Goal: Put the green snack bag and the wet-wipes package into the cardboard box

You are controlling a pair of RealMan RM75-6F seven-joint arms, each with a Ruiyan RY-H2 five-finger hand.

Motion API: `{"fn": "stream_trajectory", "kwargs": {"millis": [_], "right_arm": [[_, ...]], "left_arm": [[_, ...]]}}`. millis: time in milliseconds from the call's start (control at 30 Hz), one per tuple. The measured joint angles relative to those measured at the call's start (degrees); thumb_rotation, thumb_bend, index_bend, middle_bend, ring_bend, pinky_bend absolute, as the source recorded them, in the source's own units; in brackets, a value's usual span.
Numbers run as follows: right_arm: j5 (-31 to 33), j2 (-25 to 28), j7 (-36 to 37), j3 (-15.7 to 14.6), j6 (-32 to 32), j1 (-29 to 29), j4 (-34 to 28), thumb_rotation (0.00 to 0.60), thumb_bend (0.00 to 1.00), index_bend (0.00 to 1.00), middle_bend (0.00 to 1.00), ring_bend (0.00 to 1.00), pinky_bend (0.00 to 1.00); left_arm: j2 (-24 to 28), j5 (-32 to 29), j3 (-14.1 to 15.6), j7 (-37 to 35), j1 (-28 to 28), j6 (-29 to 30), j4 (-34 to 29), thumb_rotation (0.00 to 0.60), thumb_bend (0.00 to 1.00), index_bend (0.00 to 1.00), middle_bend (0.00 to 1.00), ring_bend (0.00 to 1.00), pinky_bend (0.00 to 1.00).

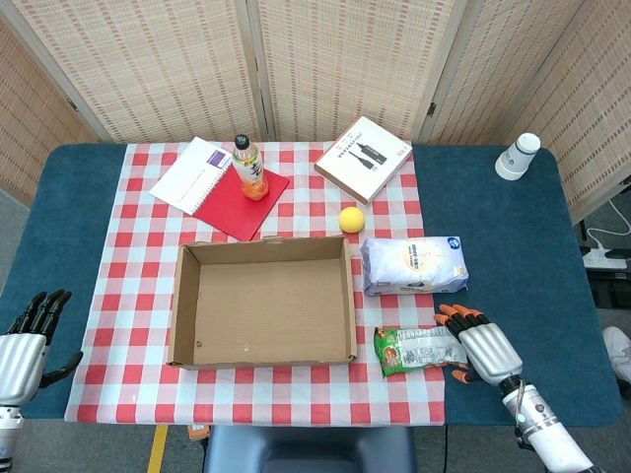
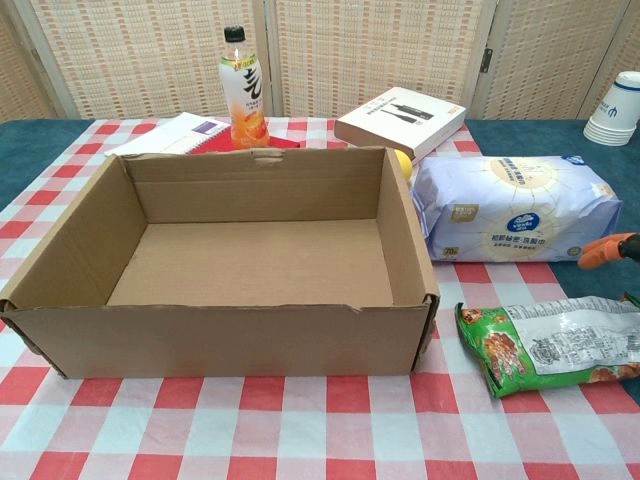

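The green snack bag [image 1: 421,349] [image 2: 553,345] lies flat on the checked cloth, just right of the open, empty cardboard box [image 1: 264,300] [image 2: 230,318]. Behind the bag lies the pale blue wet-wipes package [image 1: 412,264] [image 2: 515,209]. My right hand [image 1: 479,347] hovers at the bag's right end with its orange-tipped fingers spread, holding nothing; in the chest view only an orange fingertip [image 2: 604,250] shows at the right edge. My left hand [image 1: 28,337] hovers open at the table's front left corner, far from everything.
A yellow ball [image 1: 351,219] sits behind the box's far right corner. A juice bottle [image 1: 250,168], red folder [image 1: 245,202], notebook [image 1: 191,174] and white product box lie at the back. White paper cups [image 1: 517,157] stand at the back right.
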Motion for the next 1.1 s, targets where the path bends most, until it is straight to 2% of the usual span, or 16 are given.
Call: {"fn": "stream_trajectory", "kwargs": {"millis": [733, 933, 1100], "right_arm": [[4.0, -6.3, -2.9, 1.2, -4.4, 4.1, 3.7, 0.600, 0.00, 0.24, 0.16, 0.10, 0.27], [4.1, -7.4, -3.1, 1.0, -4.0, 4.4, 4.6, 0.600, 0.03, 0.35, 0.24, 0.20, 0.36], [3.9, -8.0, -3.1, 0.9, -2.8, 4.3, 5.4, 0.600, 0.11, 0.54, 0.40, 0.35, 0.54]], "left_arm": [[0.3, -0.6, -0.4, -1.9, 0.0, 0.1, 0.5, 0.600, 0.24, 0.02, 0.05, 0.00, 0.23], [0.3, -0.4, -0.4, -2.3, 0.0, 0.2, 0.7, 0.600, 0.24, 0.02, 0.05, 0.00, 0.23], [0.4, -0.4, -0.4, -2.3, 0.0, 0.2, 0.6, 0.600, 0.24, 0.02, 0.05, 0.00, 0.23]]}}
